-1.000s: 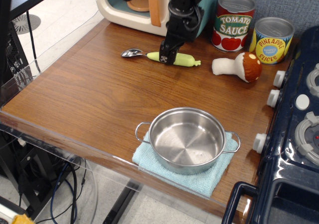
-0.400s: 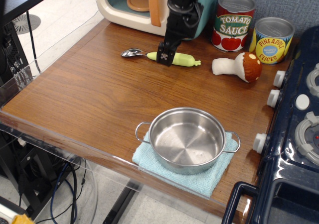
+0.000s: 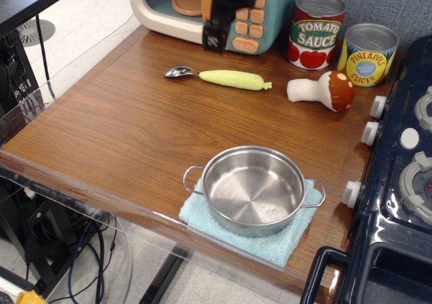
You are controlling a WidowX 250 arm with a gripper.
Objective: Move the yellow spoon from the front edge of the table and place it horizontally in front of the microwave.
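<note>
Overhead view: the end effector hangs above the counter, in front of the microwave, holding nothing. Only its dark lower tip is in frame, and whether the fingers are apart or together cannot be told. The yellow spoon lies flat on the counter just below the end effector, clear of it, horizontal, with the silver bowl to the left and the handle to the right. Further right of the end effector stand a mushroom toy, a tomato sauce can and a pineapple slices can. Well below it, a steel pot sits on a light blue cloth.
</note>
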